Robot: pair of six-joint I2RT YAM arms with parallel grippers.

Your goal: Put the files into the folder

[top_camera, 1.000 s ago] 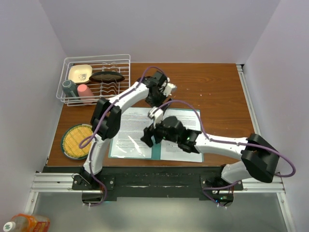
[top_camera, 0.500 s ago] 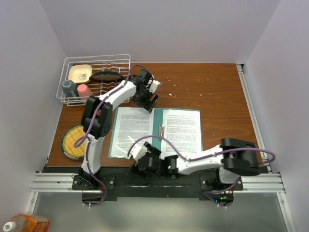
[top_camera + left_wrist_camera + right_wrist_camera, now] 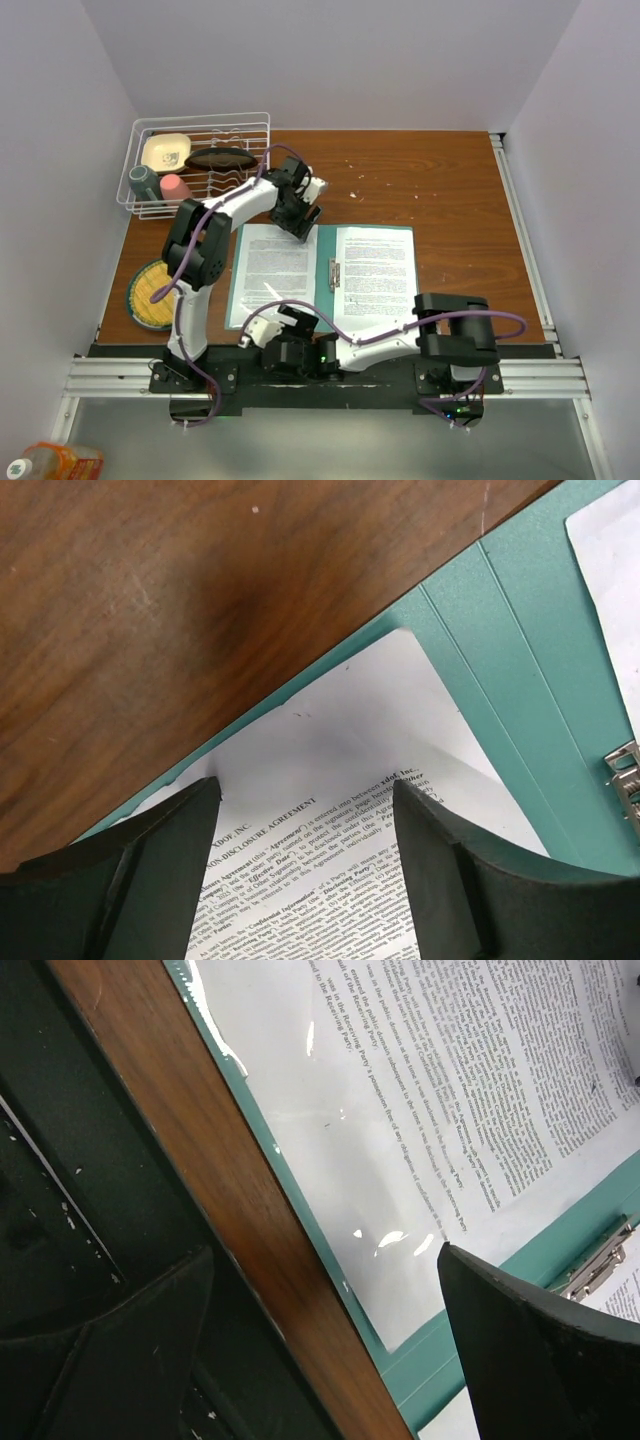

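a wire dish rack (image 3: 205, 117) holding cups and dishes stands at the far left of the table (image 3: 450, 180). a round plate (image 3: 160, 292) lies left of the open folder (image 3: 324, 250). files (image 3: 275, 265) lie on both folder halves. the left gripper (image 3: 305, 870) hovers over the left sheet's far corner, jaws apart. the right gripper (image 3: 320, 1360) is at the folder's near edge, jaws apart. the metal clip (image 3: 628, 770) is cut off by the frame edge. a heading reads "disclosure agreement".

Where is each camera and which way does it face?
Top external: above, behind the bases, looking down on table, folder, both arms.
Left wrist: over the folder's far edge, facing down; left gripper fingers show.
Right wrist: at the table's near edge, facing the folder; right gripper fingers show.
Both wrists share left sheet and clip.
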